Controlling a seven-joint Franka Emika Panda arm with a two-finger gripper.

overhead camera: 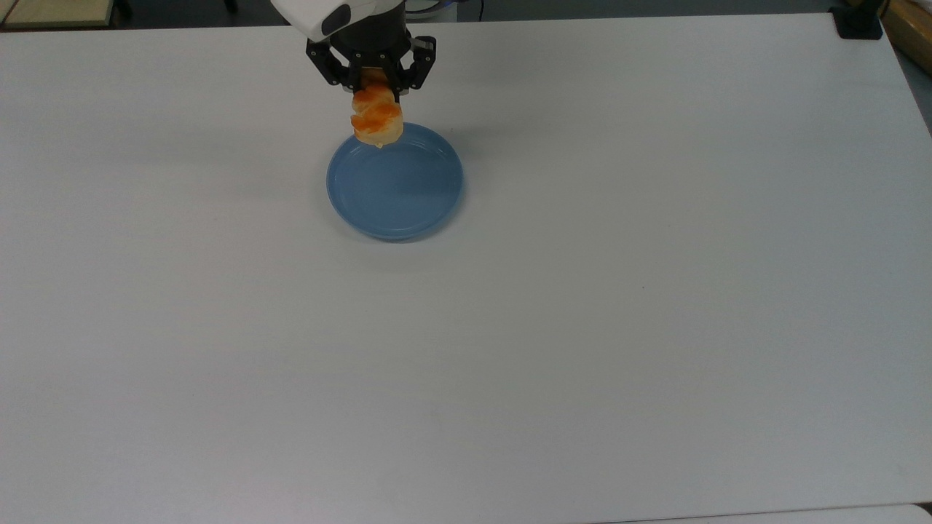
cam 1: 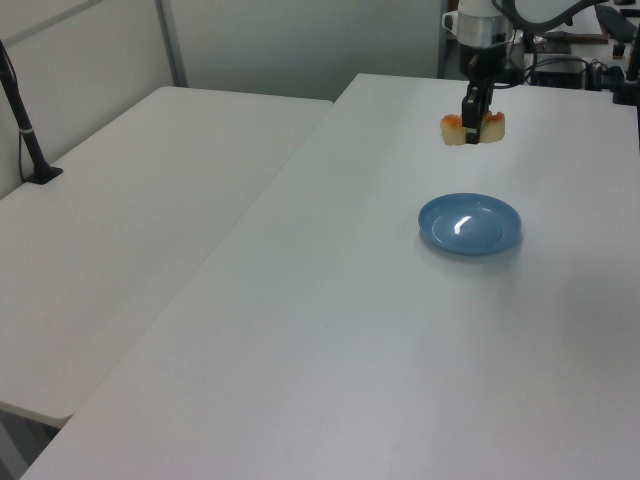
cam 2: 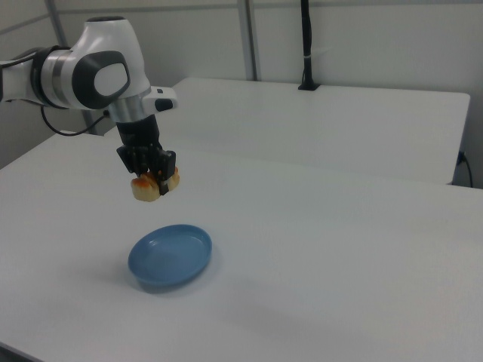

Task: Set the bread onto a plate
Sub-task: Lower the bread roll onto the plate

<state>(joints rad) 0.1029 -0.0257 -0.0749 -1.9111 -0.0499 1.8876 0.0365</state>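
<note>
The bread, a pale-yellow loaf with orange-brown lobes, hangs in the air with my gripper shut on its middle. In the left view the bread sticks out on both sides of the black fingers, well above the table. The light-blue plate lies flat and bare on the white table. In the top view the loaf overlaps the plate's far rim. In the right view the bread and gripper hover above the plate, slightly to the right view's left of it.
The white table stretches wide around the plate. A second white table adjoins on the left view's left, with a black post clamped to it. A black clamp sits at the top view's far right corner.
</note>
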